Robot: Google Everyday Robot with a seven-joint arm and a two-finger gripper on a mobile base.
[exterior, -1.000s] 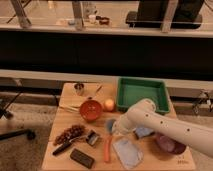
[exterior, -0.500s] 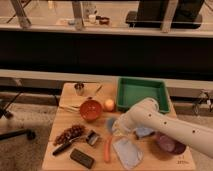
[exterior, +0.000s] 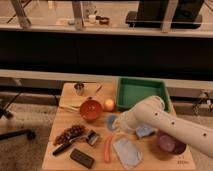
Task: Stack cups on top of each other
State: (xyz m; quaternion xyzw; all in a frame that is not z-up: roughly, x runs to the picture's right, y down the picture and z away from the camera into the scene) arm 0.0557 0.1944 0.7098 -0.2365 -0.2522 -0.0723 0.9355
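Note:
A small light-blue cup [exterior: 111,120] stands on the wooden table [exterior: 65,162], just right of the orange-red bowl [exterior: 91,109]. My gripper [exterior: 120,125] is at the end of the white arm that reaches in from the lower right. It is raised well above the table, near the blue cup's right side. The arm covers most of the gripper. I cannot make out the white cup; it may be hidden by the arm's end.
A green tray [exterior: 142,92] sits at the back right and a purple bowl [exterior: 170,143] at the front right. Also on the table are a pale-blue cloth [exterior: 127,152], a carrot [exterior: 107,149], grapes [exterior: 70,133], a black block [exterior: 82,158], a peach ball [exterior: 109,104] and a metal cup [exterior: 79,88].
The arm's end has moved up a little. Nothing else has moved.

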